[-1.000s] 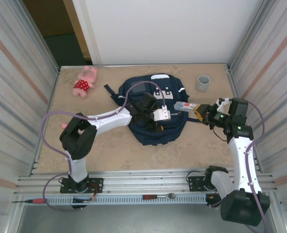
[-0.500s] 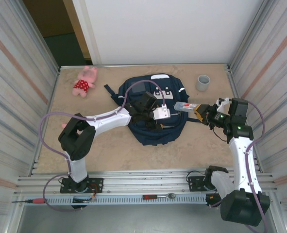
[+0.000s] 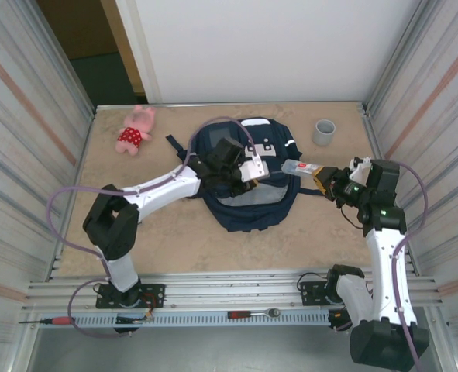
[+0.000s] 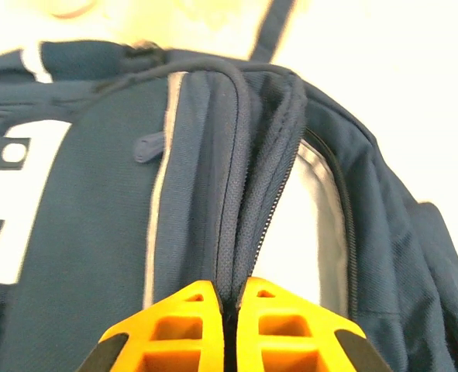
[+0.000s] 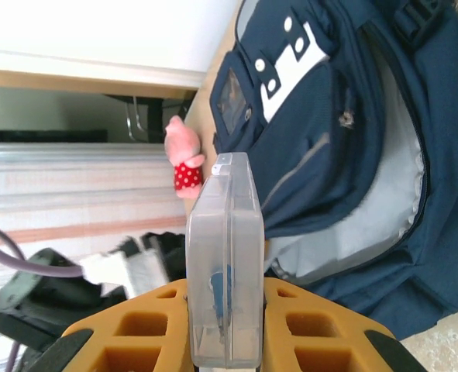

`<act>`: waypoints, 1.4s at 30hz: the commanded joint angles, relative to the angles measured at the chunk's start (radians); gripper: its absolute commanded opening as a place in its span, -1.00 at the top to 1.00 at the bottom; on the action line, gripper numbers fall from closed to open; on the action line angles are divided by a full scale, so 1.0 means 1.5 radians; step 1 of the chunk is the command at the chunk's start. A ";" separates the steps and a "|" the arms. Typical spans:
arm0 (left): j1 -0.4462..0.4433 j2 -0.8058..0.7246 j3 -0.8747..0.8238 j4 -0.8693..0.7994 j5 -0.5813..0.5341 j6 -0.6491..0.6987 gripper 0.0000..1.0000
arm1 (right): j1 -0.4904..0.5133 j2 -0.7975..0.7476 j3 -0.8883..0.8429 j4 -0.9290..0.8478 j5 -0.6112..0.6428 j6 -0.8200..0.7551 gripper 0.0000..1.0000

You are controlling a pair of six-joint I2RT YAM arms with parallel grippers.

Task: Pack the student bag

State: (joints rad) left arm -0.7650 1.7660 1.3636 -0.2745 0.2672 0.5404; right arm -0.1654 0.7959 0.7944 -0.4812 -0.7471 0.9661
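student bag [image 3: 252,217] flap inside left gripper [image 4: 230,308]

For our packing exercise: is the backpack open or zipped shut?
Open: the backpack's pale lining shows through a gap; the left pincer pinches the flap edge.

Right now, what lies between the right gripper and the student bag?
A clear plastic case, held in the right gripper, fills that stretch; its free end reaches the edge of the student bag. The top view shows it.

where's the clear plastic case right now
The clear plastic case is clamped in the right gripper, just right of the student bag in the top view, nearer the arms than the grey cup.
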 commanded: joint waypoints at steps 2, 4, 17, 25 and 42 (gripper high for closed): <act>0.040 -0.044 0.060 0.032 -0.026 -0.075 1.00 | 0.011 -0.046 0.012 -0.022 0.068 0.032 0.91; 0.051 -0.043 0.078 0.034 -0.033 -0.098 1.00 | 0.021 -0.062 0.005 -0.029 0.091 0.051 0.91; 0.086 -0.006 0.177 0.026 -0.054 -0.133 1.00 | 0.380 -0.069 -0.138 0.169 0.461 0.264 0.92; 0.095 0.000 0.198 0.023 -0.037 -0.141 1.00 | 0.548 0.076 -0.215 0.487 0.711 0.321 0.88; 0.098 0.003 0.235 0.003 -0.013 -0.143 1.00 | 0.527 0.526 -0.077 0.826 0.748 0.366 0.80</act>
State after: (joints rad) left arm -0.6338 1.7840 1.6588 -0.3374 0.2344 0.3389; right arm 0.6392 1.5280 0.6266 0.6090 0.3107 1.4818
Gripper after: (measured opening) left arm 0.064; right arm 0.193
